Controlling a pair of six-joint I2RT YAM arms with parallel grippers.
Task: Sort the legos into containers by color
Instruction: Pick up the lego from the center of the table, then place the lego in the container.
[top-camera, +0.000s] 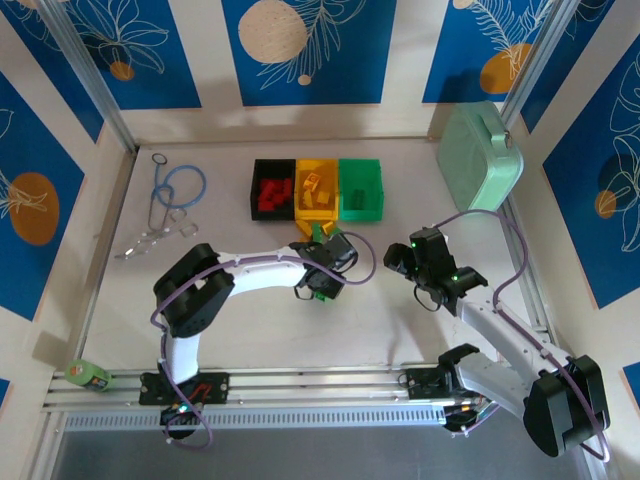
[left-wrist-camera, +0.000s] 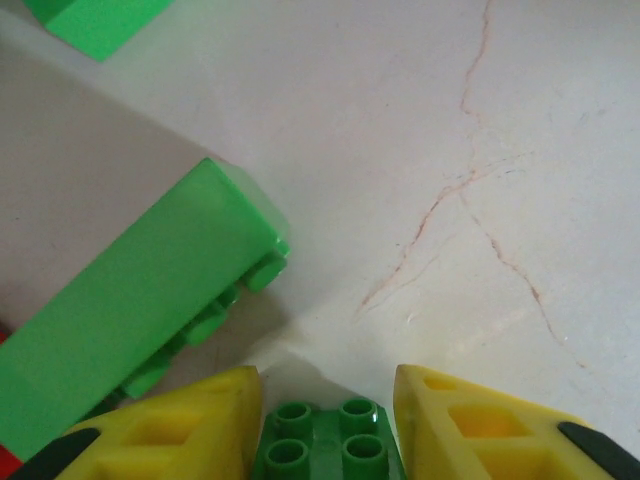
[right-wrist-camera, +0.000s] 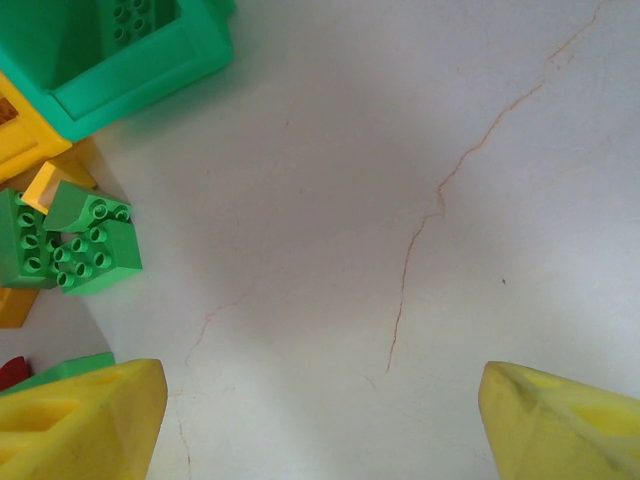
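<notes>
So the left end effector looks clenched on a small green 2x2 studded plastic brick. Its 2 yellow fingers press on either side and the studs face back toward the wrist camera. It's basically square, so there's no long axis to worry about on that one. Just beside it on the pale cracked surface lies a long green plastic brick, on its side, running diagonally toward the upper right of the wrist view. What matters next, I'd say, is where the green open-top rectangular plastic bin sits. From above it's farther from the bases and off to the right of the left wrist, last in a row after the black plastic bin and the yellow plastic bin. The carry would probably go forward and right, past the yellow one. The right end effector is spread wide with nothing in it, near the green bin too, but the left arm has the brick.
</notes>
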